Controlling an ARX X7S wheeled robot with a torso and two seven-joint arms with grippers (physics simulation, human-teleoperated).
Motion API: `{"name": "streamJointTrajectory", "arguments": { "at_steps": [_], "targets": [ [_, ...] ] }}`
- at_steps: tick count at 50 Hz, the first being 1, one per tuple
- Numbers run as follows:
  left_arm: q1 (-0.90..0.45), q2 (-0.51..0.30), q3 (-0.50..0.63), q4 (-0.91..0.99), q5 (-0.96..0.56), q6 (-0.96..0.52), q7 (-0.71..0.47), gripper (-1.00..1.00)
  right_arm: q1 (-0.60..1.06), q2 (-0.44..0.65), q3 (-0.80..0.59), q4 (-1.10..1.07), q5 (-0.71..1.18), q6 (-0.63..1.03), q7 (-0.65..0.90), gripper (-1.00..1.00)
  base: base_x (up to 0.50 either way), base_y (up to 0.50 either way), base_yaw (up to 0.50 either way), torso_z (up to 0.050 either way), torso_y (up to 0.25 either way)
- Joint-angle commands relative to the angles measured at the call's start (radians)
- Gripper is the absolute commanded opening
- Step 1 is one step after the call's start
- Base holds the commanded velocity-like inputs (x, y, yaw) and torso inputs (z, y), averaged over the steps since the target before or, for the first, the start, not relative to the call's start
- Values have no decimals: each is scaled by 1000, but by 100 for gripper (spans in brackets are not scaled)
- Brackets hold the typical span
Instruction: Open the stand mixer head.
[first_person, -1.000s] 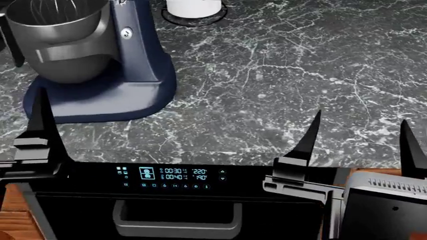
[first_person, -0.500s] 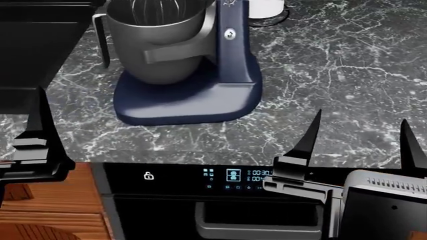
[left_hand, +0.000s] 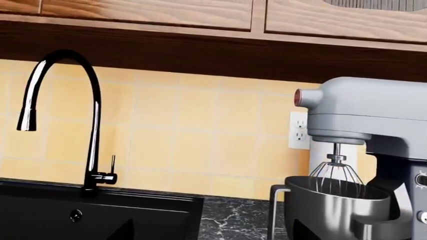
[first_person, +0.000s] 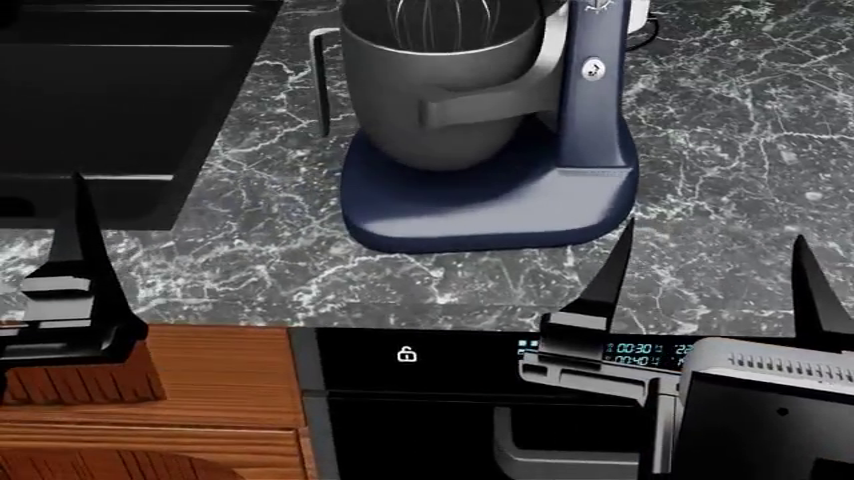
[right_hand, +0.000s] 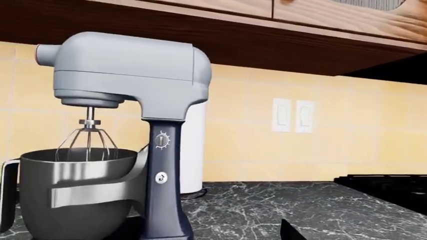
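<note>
The stand mixer head (right_hand: 127, 65) looks light grey in the wrist views and sits lowered on a navy column (right_hand: 162, 190), with its silver whisk (right_hand: 88, 142) down in the grey bowl (right_hand: 67, 195). It also shows in the left wrist view (left_hand: 373, 110). In the head view only the whisk, bowl (first_person: 441, 90), column (first_person: 594, 90) and navy base plate (first_person: 494, 215) show. My left gripper (left_hand: 213, 236) is open and empty, near the counter's front edge, left of the mixer. My right gripper (first_person: 714, 250) is open and empty, in front of the mixer and to its right.
A black sink (first_person: 120, 90) with a curved black faucet (left_hand: 67, 110) lies left of the mixer. An oven control panel (first_person: 441, 355) and wooden cabinet front (first_person: 200, 400) run below the marble counter (first_person: 747, 130). A white cylinder (right_hand: 193, 150) stands behind the mixer. A stove (right_hand: 387, 185) is at right.
The head view has shifted left along the counter: the mixer now sits further right in it and the sink has come into view. Both grippers hold the same open pose.
</note>
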Motion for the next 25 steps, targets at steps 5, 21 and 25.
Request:
{"name": "streamJointTrajectory", "arguments": {
  "at_steps": [5, 21, 25],
  "targets": [
    [5, 6, -10, 9, 13, 20, -3, 100, 0, -7, 20, -1, 13, -20, -26, 100, 217, 0, 0, 0, 0],
    [5, -2, -5, 0, -1, 32, -15, 100, 8, -10, 24, 9, 42, 2, -14, 100, 337, 0, 0, 0, 0],
    [8, -6, -5, 1, -4, 35, -17, 100, 4, -9, 32, 4, 60, -13, -19, 100, 0, 0, 0, 0, 0]
  ]
}}
